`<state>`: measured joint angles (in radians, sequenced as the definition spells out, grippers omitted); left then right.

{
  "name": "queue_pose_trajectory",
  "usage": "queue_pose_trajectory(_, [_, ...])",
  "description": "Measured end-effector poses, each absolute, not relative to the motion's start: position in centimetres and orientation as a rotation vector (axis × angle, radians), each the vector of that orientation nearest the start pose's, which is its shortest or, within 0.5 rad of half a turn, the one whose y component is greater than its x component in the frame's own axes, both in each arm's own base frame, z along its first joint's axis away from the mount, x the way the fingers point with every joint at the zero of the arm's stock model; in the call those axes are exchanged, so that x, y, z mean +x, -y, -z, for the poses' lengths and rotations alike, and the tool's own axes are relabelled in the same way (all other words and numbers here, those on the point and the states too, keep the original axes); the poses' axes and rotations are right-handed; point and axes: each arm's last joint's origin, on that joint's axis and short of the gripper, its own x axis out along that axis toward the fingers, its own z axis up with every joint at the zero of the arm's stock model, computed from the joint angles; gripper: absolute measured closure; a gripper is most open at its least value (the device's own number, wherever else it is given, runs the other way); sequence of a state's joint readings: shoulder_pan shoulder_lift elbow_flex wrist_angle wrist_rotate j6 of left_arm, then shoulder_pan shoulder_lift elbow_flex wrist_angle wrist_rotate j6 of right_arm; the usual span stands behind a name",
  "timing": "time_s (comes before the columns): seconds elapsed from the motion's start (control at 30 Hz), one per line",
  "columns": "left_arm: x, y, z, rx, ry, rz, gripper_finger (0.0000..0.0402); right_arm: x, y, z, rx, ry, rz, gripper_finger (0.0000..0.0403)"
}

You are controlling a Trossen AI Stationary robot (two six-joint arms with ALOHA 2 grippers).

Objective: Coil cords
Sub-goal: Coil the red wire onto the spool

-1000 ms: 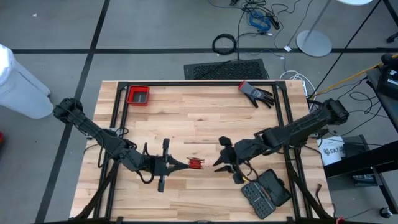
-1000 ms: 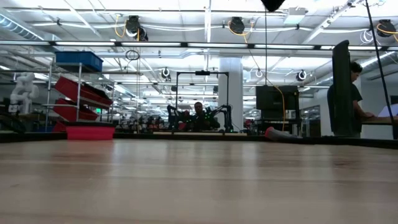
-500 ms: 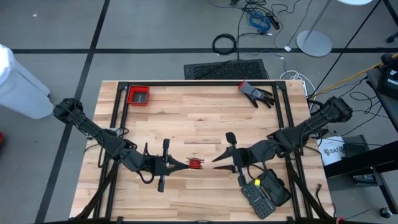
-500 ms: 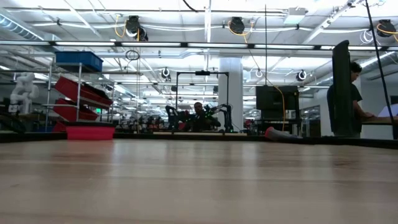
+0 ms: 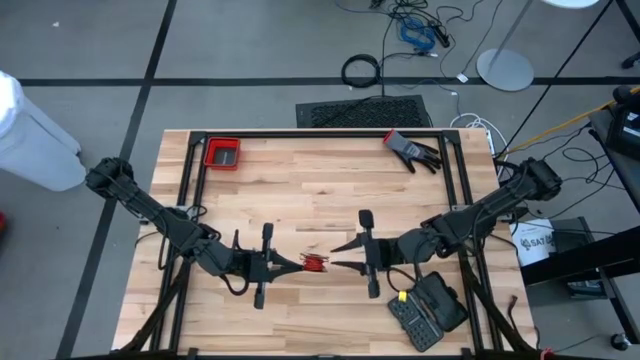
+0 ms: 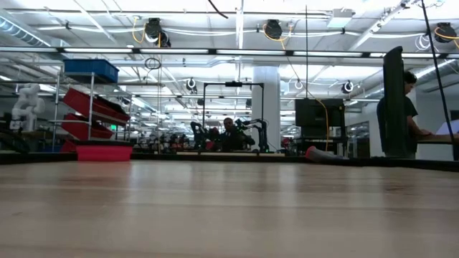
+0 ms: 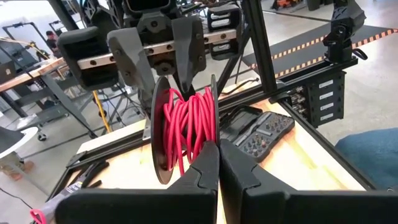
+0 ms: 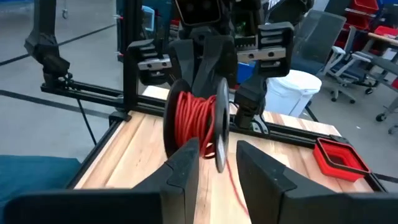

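The left pincer [image 5: 298, 263] is pressed together, pinching the spool [image 7: 183, 134] of red cord [image 5: 314, 264] at its tips, so the reel sits upright just ahead of it near the table's [image 5: 300, 190] front middle. That grip seems meant to steady the reel while cord is wound on. Just beyond the spool, the right pincer [image 5: 338, 256] faces it with fingers spread, tips close beside the discs, likely ready to guide the loose strand trailing down to the wood
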<state>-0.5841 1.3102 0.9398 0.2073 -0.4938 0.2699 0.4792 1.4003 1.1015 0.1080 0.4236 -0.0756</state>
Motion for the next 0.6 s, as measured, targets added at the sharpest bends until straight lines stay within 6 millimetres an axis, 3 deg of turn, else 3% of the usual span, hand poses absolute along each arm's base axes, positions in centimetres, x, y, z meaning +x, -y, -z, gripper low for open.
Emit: queue_pose_trajectory(0.6, [25.3, 15.1, -31.1, 0.353, -0.128, 0.108, 0.04, 30.3, -13.4, -32.2, -0.166, -0.164, -0.038, 0.0307])
